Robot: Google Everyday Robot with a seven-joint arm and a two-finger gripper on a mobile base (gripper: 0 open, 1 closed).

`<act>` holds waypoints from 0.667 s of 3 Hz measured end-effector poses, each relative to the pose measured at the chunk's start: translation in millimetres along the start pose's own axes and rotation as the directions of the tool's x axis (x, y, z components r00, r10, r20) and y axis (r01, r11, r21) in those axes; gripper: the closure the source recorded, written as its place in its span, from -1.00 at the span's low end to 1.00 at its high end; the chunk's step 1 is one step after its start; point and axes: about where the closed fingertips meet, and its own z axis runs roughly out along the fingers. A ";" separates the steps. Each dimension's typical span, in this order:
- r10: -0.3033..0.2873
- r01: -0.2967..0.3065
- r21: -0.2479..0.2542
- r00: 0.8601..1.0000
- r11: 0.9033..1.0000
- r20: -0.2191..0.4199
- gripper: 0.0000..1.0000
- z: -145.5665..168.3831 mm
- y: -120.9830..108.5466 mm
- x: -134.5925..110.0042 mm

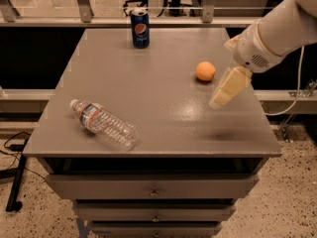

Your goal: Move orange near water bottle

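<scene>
The orange sits on the grey table top, right of the middle toward the back. The water bottle lies on its side near the front left, cap pointing to the back left. My gripper hangs from the white arm at the right. It hovers above the table just right of and in front of the orange, apart from it, with nothing in it.
A blue Pepsi can stands upright at the back edge. The table has drawers in its front. A railing and dark gap run behind it. A cable hangs at the right.
</scene>
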 end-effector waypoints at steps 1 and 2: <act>0.065 -0.064 -0.006 0.994 0.998 0.084 -1.00 24.1 -30.8 -3.4; 0.136 -0.134 -0.029 0.980 0.991 0.147 -1.00 47.5 -56.8 -3.7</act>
